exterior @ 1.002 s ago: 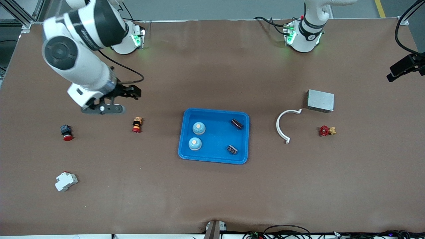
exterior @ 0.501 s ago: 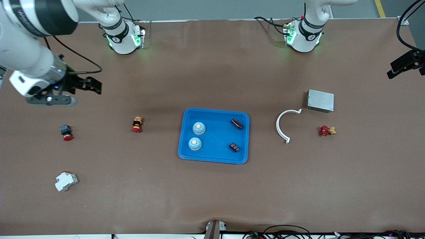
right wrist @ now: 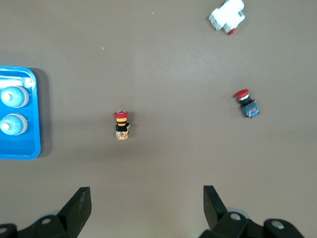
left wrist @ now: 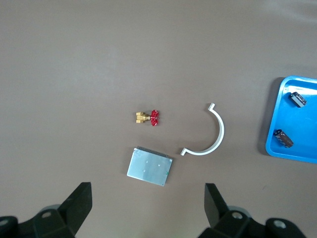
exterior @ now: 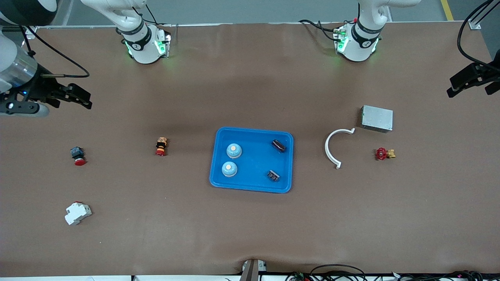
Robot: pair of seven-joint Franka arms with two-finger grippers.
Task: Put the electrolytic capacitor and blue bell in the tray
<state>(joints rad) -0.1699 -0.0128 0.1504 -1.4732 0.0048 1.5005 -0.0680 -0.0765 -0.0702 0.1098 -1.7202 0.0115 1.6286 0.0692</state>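
Glossy round-cornered blue tray [exterior: 251, 184]

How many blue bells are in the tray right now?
2: both in the tray at its right-arm end, one blue bell farther from the front camera, the other nearer. None seems hidden.

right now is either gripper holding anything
No. The left gripper and the right gripper are both open and empty, up over bare table.

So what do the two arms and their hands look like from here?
Both arms are glossy white with black joint bands and green lights at their round bases. The right hand and left hand are black with angular two-finger tips; thin black cables run along both arms.
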